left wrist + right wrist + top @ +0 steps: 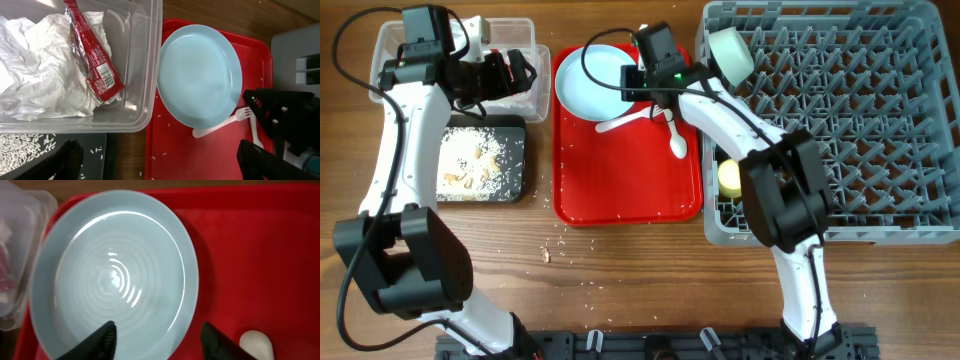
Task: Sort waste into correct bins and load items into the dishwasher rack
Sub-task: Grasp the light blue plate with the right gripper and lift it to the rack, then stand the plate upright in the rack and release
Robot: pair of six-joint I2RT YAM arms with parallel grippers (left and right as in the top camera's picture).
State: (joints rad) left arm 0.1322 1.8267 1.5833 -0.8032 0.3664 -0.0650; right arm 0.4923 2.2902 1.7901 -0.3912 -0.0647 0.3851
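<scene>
The right gripper (161, 342) hung half open and empty over the pale blue plate (115, 280) on the red tray (250, 255). The left gripper (165, 162), also spread and empty, hovered over the clear tub (145, 75) holding the napkin (40, 75) and wrapper (92, 60). The rack (840, 120) at right held a bowl (730, 52) and the yellow cup (729, 178).

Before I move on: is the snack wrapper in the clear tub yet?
In: the wrapper lies inside the clear tub, atop the crumpled napkin.
</scene>
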